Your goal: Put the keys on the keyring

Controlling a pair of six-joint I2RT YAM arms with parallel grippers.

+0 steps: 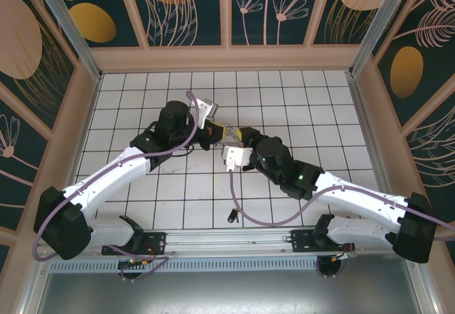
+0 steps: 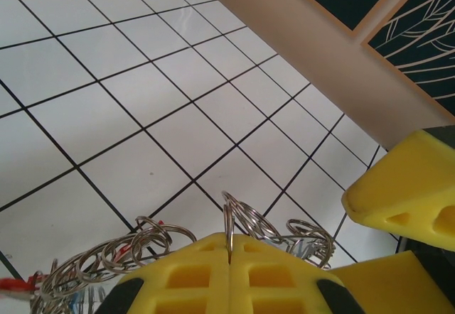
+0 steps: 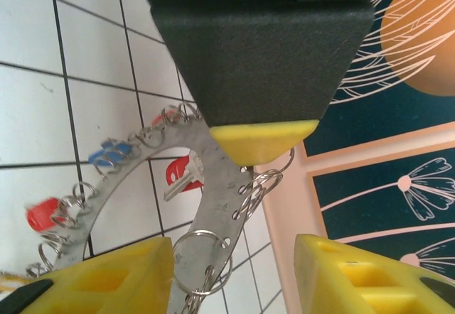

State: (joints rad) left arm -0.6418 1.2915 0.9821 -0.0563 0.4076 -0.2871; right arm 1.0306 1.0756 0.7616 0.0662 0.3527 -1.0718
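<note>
Your left gripper (image 2: pixel 229 251) is clamped tight on the rim of the keyring (image 3: pixel 211 186). It's holding the ring about mid-table (image 1: pixel 135 94), right where the two arms meet. In the left wrist view the ring is edge-on between the yellow pads (image 2: pixel 188 275), and a bunch of little split rings (image 2: pixel 135 246) fan out on both sides.

In the right wrist view the ring curves down from that grip. Hanging off its split rings you've got a red key (image 3: pixel 44 214) on the left, then a blue key (image 3: pixel 110 152). Another red-headed key (image 3: pixel 181 174) sits inside the hole. A blurry bit of yellow shows at the bottom left edge, can't tell what it is.

Your right gripper (image 3: pixel 234 275) is spread wide with a finger (image 3: pixel 370 278) on each side of the ring's lower part, not closed on anything.

The black key (image 1: pixel 232 216) is lying by itself on the tiles near the front rail, well apart from the ring.
</note>
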